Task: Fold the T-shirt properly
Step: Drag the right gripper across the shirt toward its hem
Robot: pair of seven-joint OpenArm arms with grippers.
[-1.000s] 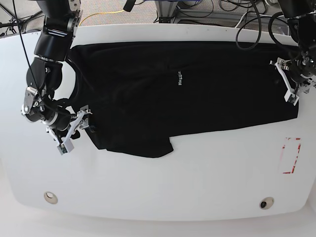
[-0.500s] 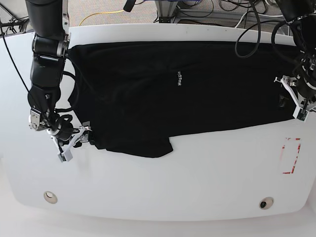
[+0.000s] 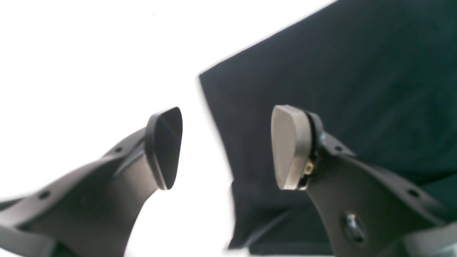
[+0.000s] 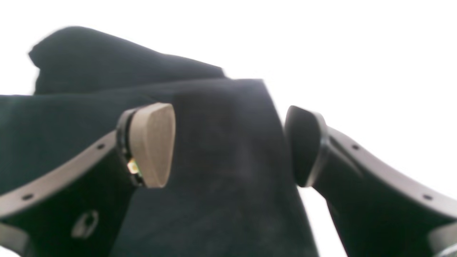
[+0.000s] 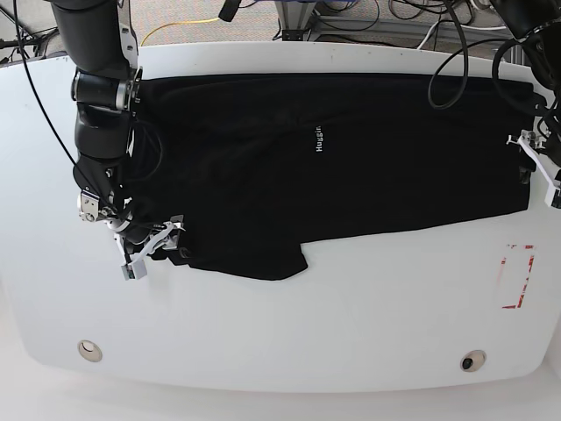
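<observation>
The T-shirt (image 5: 333, 167) lies spread flat across the far half of the white tabletop (image 5: 289, 333), its tiny white printed word (image 5: 319, 139) near the middle of the cloth. One folded sleeve (image 5: 263, 259) juts from the shirt's near edge toward the front of the tabletop. The right tool (image 5: 149, 248) sits low at the shirt's near corner on the base view's left, its jaws spread wide with nothing clamped; in the right wrist view one pad (image 4: 151, 144) stands over the black cloth and the other finger (image 4: 303, 146) stands just past the cloth's edge, over bare white surface, so the shirt's edge runs up between them. The left tool (image 5: 536, 168) is at the shirt's opposite end, on the base view's right, only partly open and holding nothing; in the left wrist view its pale pad (image 3: 289, 146) is over the cloth and its dark pad (image 3: 166, 146) over the white tabletop, with the shirt's straight edge and corner lying between the two. Whether either tool touches the fabric cannot be told. A red outlined rectangle (image 5: 517, 276) is marked on the tabletop, just off the shirt's near corner by the left tool.
</observation>
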